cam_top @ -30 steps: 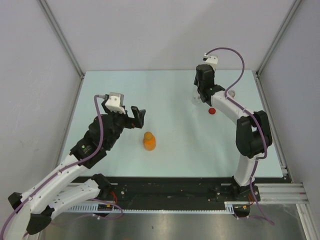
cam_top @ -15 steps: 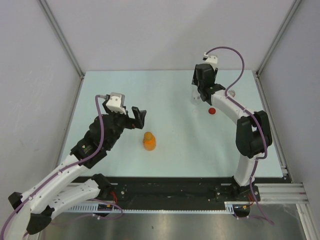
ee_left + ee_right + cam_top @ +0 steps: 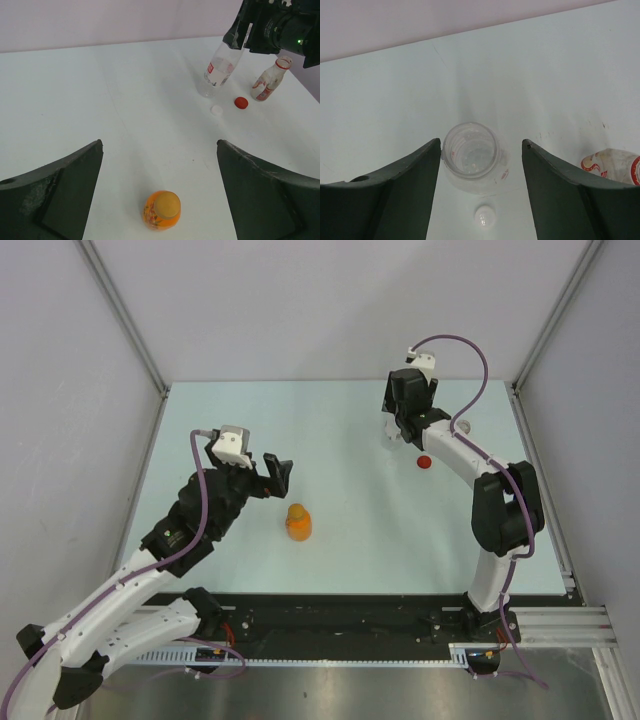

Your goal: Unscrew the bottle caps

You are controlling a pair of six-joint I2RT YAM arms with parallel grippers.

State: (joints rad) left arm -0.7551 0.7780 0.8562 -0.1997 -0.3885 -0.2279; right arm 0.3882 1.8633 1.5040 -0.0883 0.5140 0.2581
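Note:
The squat orange bottle (image 3: 298, 522) stands mid-table with its orange cap (image 3: 166, 205) on. My left gripper (image 3: 275, 475) is open and empty, above and behind this bottle (image 3: 162, 211), apart from it. The clear bottle with the pale label (image 3: 471, 156) stands open-mouthed between the open fingers of my right gripper (image 3: 481, 143), which hovers over it without touching; it also shows in the left wrist view (image 3: 219, 67). The white cap (image 3: 484, 216) lies on the table beside it. The red cap (image 3: 424, 461) lies loose. The bottle with the red neck ring (image 3: 270, 80) stands uncapped.
The pale table (image 3: 350, 410) is walled by grey panels at the back and sides. The red-ring bottle (image 3: 462, 426) stands close to the right arm's forearm. The red cap (image 3: 241, 102) and white cap (image 3: 216, 110) lie close together near the clear bottle's foot.
My right gripper has shifted slightly left over the clear bottle. My left gripper has hardly moved. The bottles and caps have not moved.

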